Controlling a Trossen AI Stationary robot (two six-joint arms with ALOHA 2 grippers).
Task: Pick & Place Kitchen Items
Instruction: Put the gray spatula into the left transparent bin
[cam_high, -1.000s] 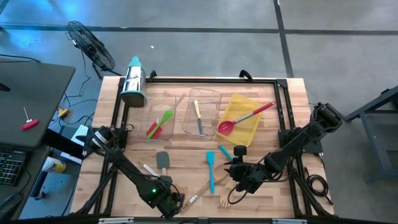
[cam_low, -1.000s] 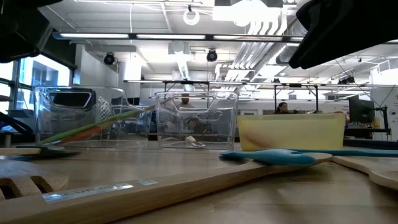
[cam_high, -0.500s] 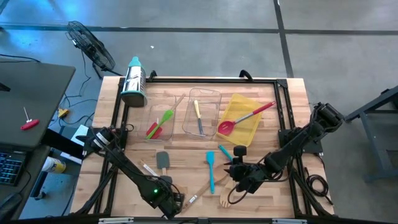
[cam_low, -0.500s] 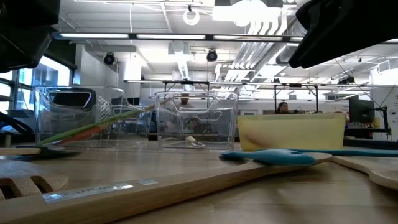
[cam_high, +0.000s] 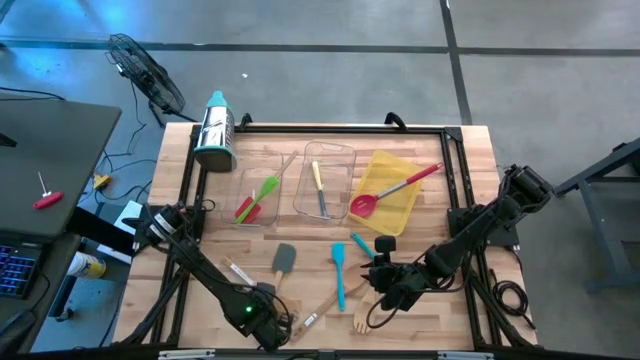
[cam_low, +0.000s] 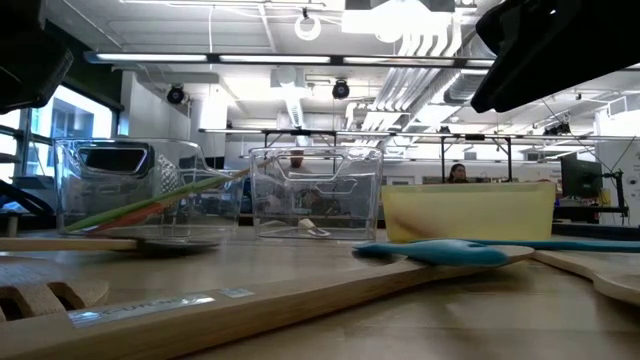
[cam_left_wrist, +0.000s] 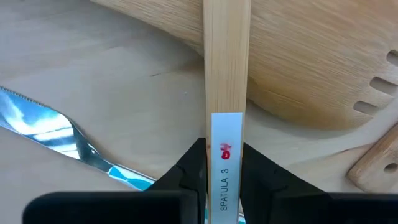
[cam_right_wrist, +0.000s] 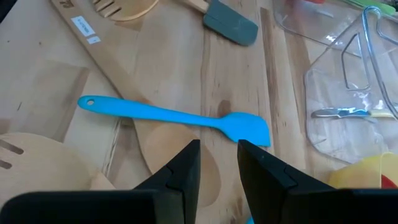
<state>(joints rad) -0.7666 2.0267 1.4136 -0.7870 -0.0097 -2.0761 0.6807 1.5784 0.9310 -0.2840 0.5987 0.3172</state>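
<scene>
1. The left gripper (cam_left_wrist: 224, 171) sat at the table's (cam_high: 470, 160) near edge, clamped on the grey spatula's (cam_high: 283, 259) labelled wooden handle
2. The right gripper (cam_right_wrist: 219, 163) hovered over the teal spatula (cam_right_wrist: 174, 116), jaws narrowly parted, empty
3. The yellow bin (cam_high: 400, 205) held a red spoon (cam_high: 392, 188); the clear bins held a green spatula (cam_high: 266, 191) and a knife

Behind: 2 clear bins (cam_high: 262, 188) (cam_high: 323, 180), yellow bin (cam_high: 392, 186), steel cylinder (cam_high: 215, 132) lying on wooden surface (cam_high: 470, 160); fan (cam_high: 146, 75) on floor.
</scene>
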